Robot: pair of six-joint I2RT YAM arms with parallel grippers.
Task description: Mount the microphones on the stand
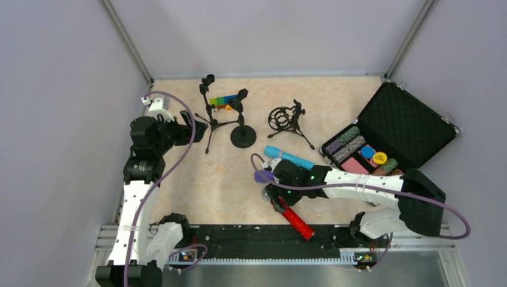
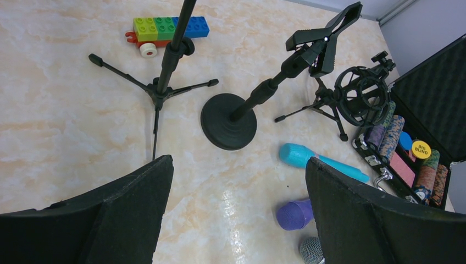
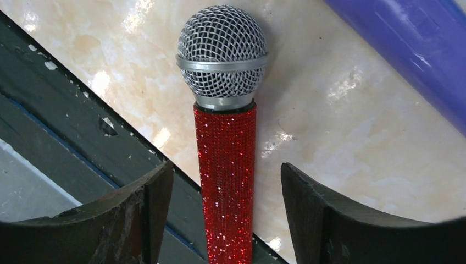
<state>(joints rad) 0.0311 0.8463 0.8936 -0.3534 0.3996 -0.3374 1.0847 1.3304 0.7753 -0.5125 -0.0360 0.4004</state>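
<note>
No mic is mounted yet. The tripod stand (image 2: 159,91), clip stand (image 2: 229,121) and shock-mount stand (image 2: 357,93) are all bare, and the red mic (image 3: 225,137), purple mic (image 2: 294,214) and light-blue mic (image 2: 297,155) lie flat on the table (image 2: 55,137) near the right arm, the red one's tail over the dark front rail (image 3: 55,110). The right gripper (image 3: 225,173) is spread wide, fingers either side of the red handle, no visible contact. The left gripper (image 2: 239,165) is also wide and empty, hovering short of the stands. Judgement: first pick only starting, all three attachments left.

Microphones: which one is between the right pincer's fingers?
The glittery red microphone with the silver mesh head; the purple microphone and blue microphone lie outside the right pincer.
</note>
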